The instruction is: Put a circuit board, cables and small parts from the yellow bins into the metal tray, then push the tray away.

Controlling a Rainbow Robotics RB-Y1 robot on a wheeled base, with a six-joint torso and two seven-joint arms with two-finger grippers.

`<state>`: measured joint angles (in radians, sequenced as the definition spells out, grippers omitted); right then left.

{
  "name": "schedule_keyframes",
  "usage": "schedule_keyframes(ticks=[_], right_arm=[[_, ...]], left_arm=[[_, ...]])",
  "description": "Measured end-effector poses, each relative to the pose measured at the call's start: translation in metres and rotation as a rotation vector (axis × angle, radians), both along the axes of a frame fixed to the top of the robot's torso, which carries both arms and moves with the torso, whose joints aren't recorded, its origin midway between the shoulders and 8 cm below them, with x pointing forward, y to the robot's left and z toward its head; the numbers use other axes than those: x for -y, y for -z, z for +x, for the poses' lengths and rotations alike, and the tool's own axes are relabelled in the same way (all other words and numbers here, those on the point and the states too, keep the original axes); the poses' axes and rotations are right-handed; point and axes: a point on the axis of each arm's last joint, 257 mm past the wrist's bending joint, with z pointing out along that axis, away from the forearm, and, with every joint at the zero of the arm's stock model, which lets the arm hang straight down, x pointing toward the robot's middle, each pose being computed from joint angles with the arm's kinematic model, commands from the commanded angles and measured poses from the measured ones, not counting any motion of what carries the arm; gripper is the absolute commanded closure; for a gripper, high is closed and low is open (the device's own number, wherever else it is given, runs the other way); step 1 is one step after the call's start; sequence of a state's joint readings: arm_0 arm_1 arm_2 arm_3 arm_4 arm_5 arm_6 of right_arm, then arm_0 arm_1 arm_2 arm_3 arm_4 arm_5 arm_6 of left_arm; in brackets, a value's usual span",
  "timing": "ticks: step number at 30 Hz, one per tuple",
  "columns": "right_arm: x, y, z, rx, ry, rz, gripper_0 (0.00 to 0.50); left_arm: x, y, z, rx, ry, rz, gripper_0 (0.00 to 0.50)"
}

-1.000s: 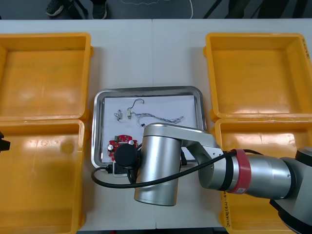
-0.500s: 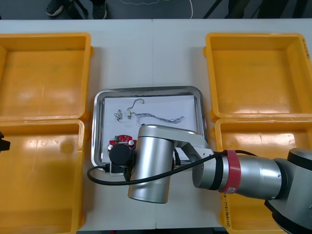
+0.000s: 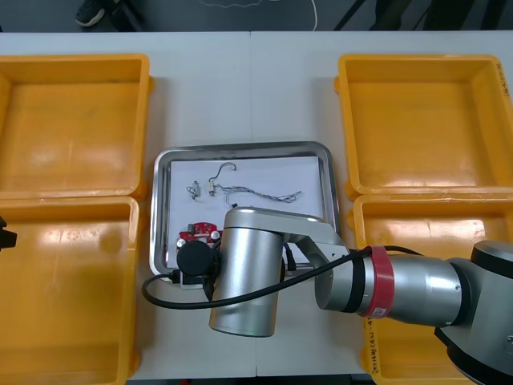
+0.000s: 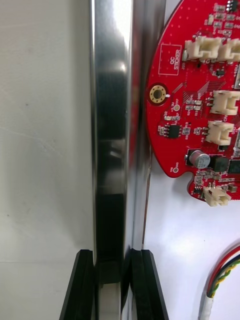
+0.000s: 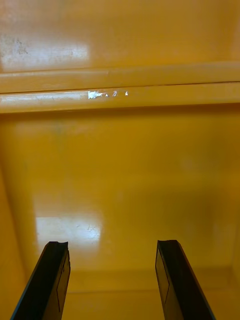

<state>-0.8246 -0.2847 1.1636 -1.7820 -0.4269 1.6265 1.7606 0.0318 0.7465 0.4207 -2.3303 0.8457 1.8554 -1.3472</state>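
On the left, the left tool (image 5: pixel 111 245) hangs released, its fingers wide apart, inside a yellow plastic bin (image 5: pixel 120 165); this arm seems only to wait.

Between the bins on the light surface (image 3: pixel 240 88) lies the shiny rectangular metal tray (image 3: pixel 244 147). It carries the round red circuit board (image 3: pixel 196 234), some small metal parts (image 3: pixel 200 189), a thin twisted cable (image 3: pixel 264 194) and a red and yellow cable (image 4: pixel 225 275). The right tool (image 4: pixel 114 252) is clenched on the tray's rim (image 4: pixel 110 125), with one finger outside over the surface and one inside. It holds near the middle of the tray's near side. The arm hides the exact spot.

I think several things could go wrong. The rim is thin and smooth, so it may slip out of the fingers. The grip is near the middle of the tray's near side, but a push may still turn the tray instead of sliding it straight. Then its right end could catch the yellow bins on the right (image 3: pixel 425 120), which stand just beside it. A sudden start may also scatter the loose parts.

The tray's long axis runs left to right, with its short ends facing the bins. Pushing it away therefore moves it broadside, across the short axis.
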Motion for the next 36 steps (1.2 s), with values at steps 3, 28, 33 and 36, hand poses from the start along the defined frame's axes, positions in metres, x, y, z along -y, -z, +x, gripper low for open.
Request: schedule_keyframes(ticks=[3,28,33,36], right_arm=[[0.0,-0.002,0.002,0.008,-0.001,-0.001,0.5],[0.001,-0.036,0.062,0.112,0.018,-0.049,0.5],[0.002,-0.043,0.082,0.135,-0.006,-0.075,0.5],[0.002,-0.047,0.092,0.137,0.005,-0.071,0.5]], left_arm=[[0.0,0.0,0.0,0.0,0.0,0.0,0.0],[0.0,0.0,0.0,0.0,0.0,0.0,0.0],[0.0,0.0,0.0,0.0,0.0,0.0,0.0],[0.0,0.0,0.0,0.0,0.0,0.0,0.0]])
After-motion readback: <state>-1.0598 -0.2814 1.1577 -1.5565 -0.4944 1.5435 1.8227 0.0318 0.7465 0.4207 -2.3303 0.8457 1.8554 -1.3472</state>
